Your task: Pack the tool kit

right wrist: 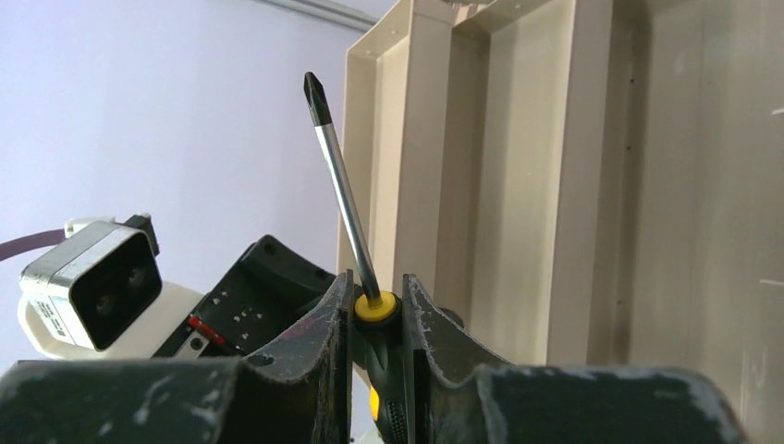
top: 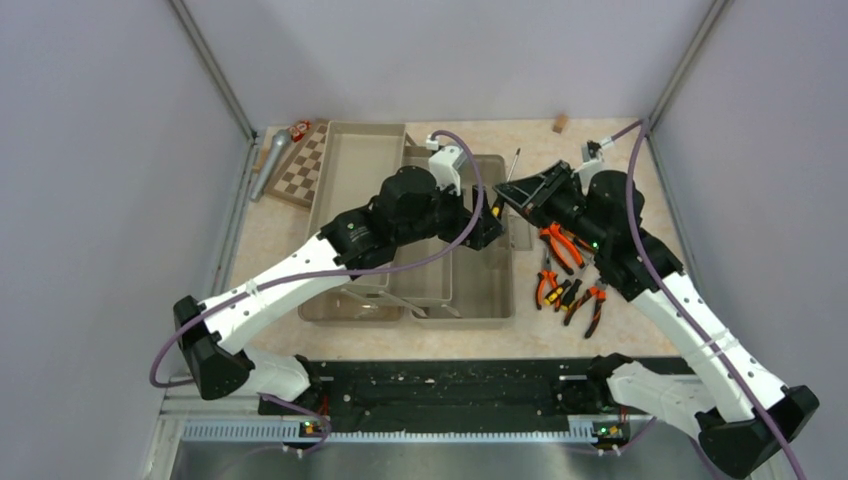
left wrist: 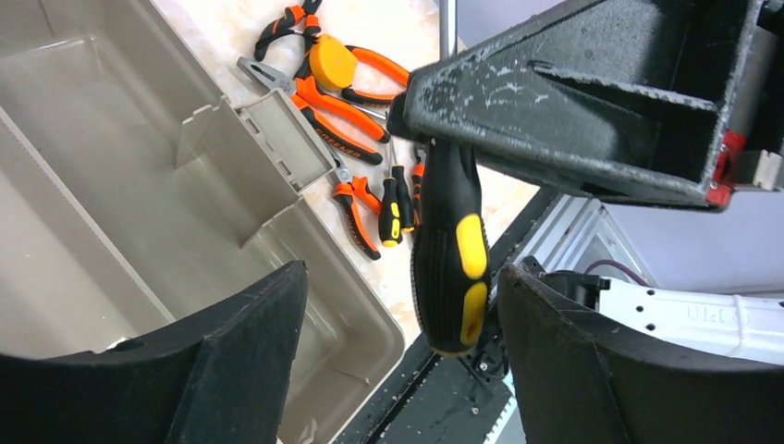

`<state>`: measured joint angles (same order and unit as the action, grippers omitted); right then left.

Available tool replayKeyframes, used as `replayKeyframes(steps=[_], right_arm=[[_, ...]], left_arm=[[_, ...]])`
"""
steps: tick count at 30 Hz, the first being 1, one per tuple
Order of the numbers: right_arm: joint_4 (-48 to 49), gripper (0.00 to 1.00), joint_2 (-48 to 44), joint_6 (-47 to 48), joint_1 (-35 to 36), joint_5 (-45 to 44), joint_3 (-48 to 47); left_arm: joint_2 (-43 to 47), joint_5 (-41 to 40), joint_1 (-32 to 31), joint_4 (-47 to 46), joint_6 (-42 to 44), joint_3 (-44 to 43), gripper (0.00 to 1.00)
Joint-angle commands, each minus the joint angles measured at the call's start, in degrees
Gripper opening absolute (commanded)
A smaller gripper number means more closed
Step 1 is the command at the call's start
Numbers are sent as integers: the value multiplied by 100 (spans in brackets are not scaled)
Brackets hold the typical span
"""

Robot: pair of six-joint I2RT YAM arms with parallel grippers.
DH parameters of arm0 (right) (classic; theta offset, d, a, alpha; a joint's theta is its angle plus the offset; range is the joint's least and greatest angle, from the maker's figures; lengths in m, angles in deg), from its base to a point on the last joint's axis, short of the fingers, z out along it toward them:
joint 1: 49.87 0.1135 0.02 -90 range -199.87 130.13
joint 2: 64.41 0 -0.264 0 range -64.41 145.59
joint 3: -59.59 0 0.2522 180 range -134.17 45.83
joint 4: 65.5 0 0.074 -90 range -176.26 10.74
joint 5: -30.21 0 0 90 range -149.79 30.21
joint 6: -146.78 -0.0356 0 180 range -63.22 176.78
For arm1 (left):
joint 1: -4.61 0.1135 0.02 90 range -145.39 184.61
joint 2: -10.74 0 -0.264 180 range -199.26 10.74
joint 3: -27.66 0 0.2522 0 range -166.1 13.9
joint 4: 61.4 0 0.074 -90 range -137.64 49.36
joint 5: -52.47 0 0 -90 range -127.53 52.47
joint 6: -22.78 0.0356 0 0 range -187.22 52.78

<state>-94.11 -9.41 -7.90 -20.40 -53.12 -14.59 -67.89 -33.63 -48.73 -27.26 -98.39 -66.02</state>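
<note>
**A:** What lies nearest the arm bases?

**B:** Orange-handled pliers, loose on the table just right of the open toolbox.

**A:** And the screwdriver?

**B:** In the air by the toolbox's right rim. The right gripper is clamped on it at the yellow collar. The left gripper has its jaws apart, one on each side of the black-and-yellow handle, with gaps showing.

**A:** Farther back?

**B:** A chessboard and a silver microphone, side by side near the far left corner.

Screwdriver sits between left gripper's open jaws, slack either side. Right gripper blocks from above. Toolbox open underneath; pliers clutter table beside it.
</note>
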Motion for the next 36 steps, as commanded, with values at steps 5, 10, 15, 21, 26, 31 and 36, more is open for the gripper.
replayKeyframes(steps=[5, 10, 15, 21, 26, 31, 36], right_arm=[[345, 0, 40, -84, 190, 313, 88], [-181, 22, 79, 410, 190, 90, -160], [-1580, 56, 211, 1485, 16, -717, -988], [-2727, 63, 343, 2266, -821, -989, -1125], [-3220, 67, 345, 2468, -1190, -1513, -652], [-3327, 69, 359, 2359, -1325, -1724, 5], [-3390, 66, 491, 2087, -1326, -1926, 660]], left_arm=[[-35, -504, -62, -359, 267, -279, 42], [198, -1043, -62, 98, 411, -287, 0], [598, -2033, 3, 1013, 545, -343, 0], [1229, -2566, 581, 2135, 534, -343, 0], [1536, -2259, 1622, 3131, 603, -338, 0], [1421, -2338, 2163, 3764, 652, -260, 0], [1299, -2335, 2371, 3965, 740, -165, 0]])
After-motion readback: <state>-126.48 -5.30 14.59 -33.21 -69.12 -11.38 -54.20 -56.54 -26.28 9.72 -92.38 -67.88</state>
